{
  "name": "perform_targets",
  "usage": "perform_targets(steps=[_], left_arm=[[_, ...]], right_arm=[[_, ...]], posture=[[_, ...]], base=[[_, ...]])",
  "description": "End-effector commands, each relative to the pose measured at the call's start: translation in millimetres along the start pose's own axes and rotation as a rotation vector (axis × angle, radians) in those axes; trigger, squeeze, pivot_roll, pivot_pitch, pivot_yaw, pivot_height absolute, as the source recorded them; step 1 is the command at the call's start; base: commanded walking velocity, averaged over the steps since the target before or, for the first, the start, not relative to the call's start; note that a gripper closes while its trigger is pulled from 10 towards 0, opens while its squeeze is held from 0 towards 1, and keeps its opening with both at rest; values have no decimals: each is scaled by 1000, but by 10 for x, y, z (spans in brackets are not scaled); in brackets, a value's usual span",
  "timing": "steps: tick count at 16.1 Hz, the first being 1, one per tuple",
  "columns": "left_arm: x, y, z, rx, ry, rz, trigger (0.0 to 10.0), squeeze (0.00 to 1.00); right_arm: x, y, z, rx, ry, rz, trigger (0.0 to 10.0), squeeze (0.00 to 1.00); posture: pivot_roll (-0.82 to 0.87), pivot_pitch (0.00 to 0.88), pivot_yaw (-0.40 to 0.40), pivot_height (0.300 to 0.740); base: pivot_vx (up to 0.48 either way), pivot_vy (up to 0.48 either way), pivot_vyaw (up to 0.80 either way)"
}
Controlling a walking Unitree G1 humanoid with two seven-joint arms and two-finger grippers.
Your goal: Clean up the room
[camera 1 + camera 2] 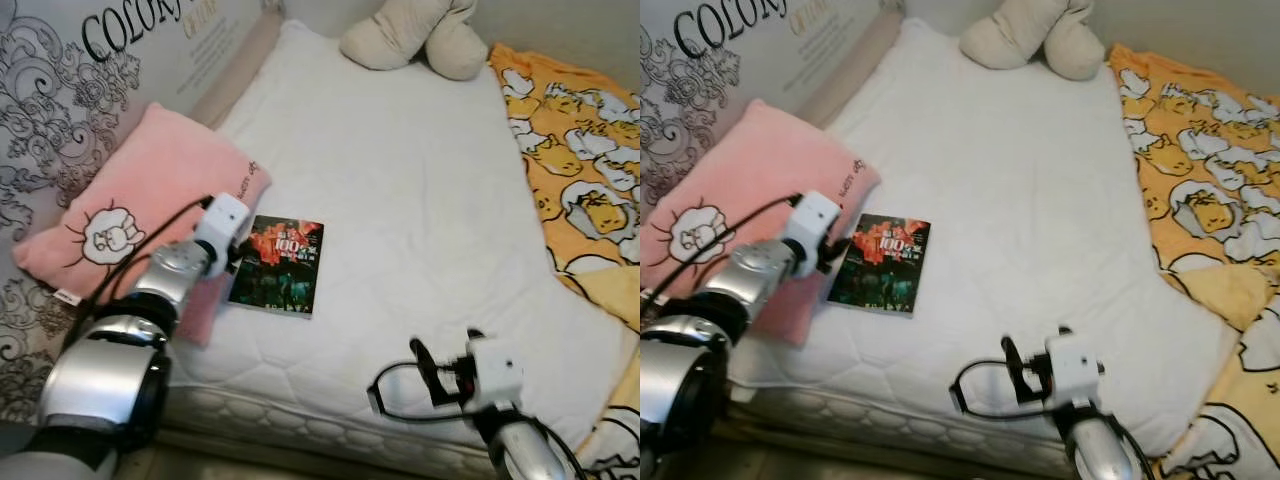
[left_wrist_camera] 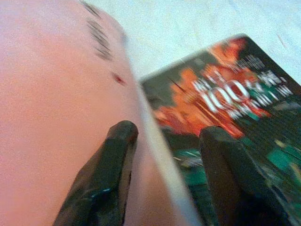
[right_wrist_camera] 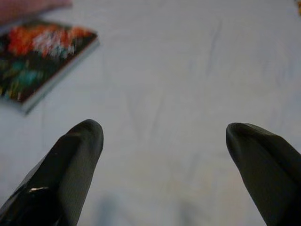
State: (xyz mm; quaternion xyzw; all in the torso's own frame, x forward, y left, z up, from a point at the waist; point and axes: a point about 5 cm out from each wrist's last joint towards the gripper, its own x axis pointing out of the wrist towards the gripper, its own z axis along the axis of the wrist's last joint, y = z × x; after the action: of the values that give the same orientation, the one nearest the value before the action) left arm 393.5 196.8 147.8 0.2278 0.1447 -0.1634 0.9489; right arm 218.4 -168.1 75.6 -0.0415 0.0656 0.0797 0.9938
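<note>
A dark paperback book (image 1: 278,262) with a red-orange cover lies flat on the white mattress (image 1: 400,190), close beside a pink pillow (image 1: 130,190). My left gripper (image 2: 167,134) is open at the book's left edge. One finger (image 2: 115,155) is over the pillow and the other finger (image 2: 228,165) is over the cover (image 2: 225,94), with the edge between them. Near the mattress's front edge my right gripper (image 3: 164,132) hangs open above bare sheet, with nothing between its fingers. The book (image 3: 37,56) lies off to its far left.
A beige plush toy (image 1: 415,35) lies at the far end of the bed. A yellow cartoon-print blanket (image 1: 580,150) covers the right side. A wall panel with black swirls and lettering (image 1: 60,80) runs along the left, behind the pillow.
</note>
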Motion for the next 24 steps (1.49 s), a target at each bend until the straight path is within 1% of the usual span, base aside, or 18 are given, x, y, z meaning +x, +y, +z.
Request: perform_targets(steps=[1,2,3,4,5,6,7,8,9,10,11,12,13,14,15,18,21,24], left_arm=[[2,22,167,6,-97,-8,10000,1000],[-18,-27,147,-124,-216,14,10000,1000],[-27,-152,6,-206,-247,37,10000,1000],[-40,-281,-71,-208,-274,33,10000,1000],[-77,-501,-122,-303,-349,41,10000,1000],[-170,-774,-138,-373,-429,47,10000,1000],[-224,-909,-122,-409,-465,26,10000,0],[-296,-1045,-93,-434,-506,6,10000,0],[-325,-1095,-77,-428,-526,12,10000,0],[-319,-1097,-66,-444,-526,10,10000,0],[-316,-1099,-43,-449,-537,-4,10000,0],[-329,-1102,-44,-450,-536,-6,10000,0],[-373,-1122,-90,-453,-518,-14,10000,0],[-386,-1140,-102,-446,-515,-27,10000,0],[-406,-1180,-106,-447,-512,-52,10000,0],[-422,-1253,-106,-426,-516,-94,10000,0],[-429,-1310,-97,-422,-518,-145,10000,0],[-428,-1330,-100,-422,-510,-158,10000,0]], right_arm=[[10,-88,20,0,-23,-57,10000,0],[106,-238,177,-3,-114,-244,10000,0],[120,-326,245,35,-139,-362,10000,0],[129,-341,274,37,-154,-374,10000,0],[145,-375,278,18,-157,-363,10000,0],[162,-433,200,8,-128,-371,10000,0],[187,-434,137,29,-103,-357,10000,0],[249,-399,77,64,-90,-329,10000,0],[331,-329,58,97,-90,-288,10000,0],[430,-278,-17,203,-30,-277,10000,0],[511,-272,-65,240,23,-307,10000,0],[535,-260,-56,228,23,-302,10000,0],[540,-191,20,196,-42,-230,10000,1000],[520,-164,50,182,-73,-200,10000,1000],[501,-192,15,154,-77,-217,10000,1000],[436,-258,-36,144,-75,-257,10000,1000],[400,-245,-57,104,-64,-249,10000,1000],[387,-237,-40,84,-83,-241,10000,1000]], posture=[[-81,37,-33,732],[-44,0,9,732],[-25,0,24,732],[-5,0,20,732],[24,0,10,732],[45,0,-1,732],[60,0,-7,732],[72,0,-11,732],[77,0,-11,732],[81,0,-6,732],[81,0,-4,732],[79,0,-3,732],[69,0,-1,732],[63,0,2,732],[58,0,7,732],[37,0,18,732],[15,0,29,732],[5,0,32,732]], base=[[0,0,0],[0,0,0],[0,0,0],[0,0,0],[0,0,0],[0,0,0],[0,0,0],[0,-480,0],[0,-480,0],[0,-472,0],[0,-469,0],[0,-465,0],[0,-465,0],[0,-465,0],[0,-465,0],[0,-465,0],[0,-466,-781],[0,-466,-767]])
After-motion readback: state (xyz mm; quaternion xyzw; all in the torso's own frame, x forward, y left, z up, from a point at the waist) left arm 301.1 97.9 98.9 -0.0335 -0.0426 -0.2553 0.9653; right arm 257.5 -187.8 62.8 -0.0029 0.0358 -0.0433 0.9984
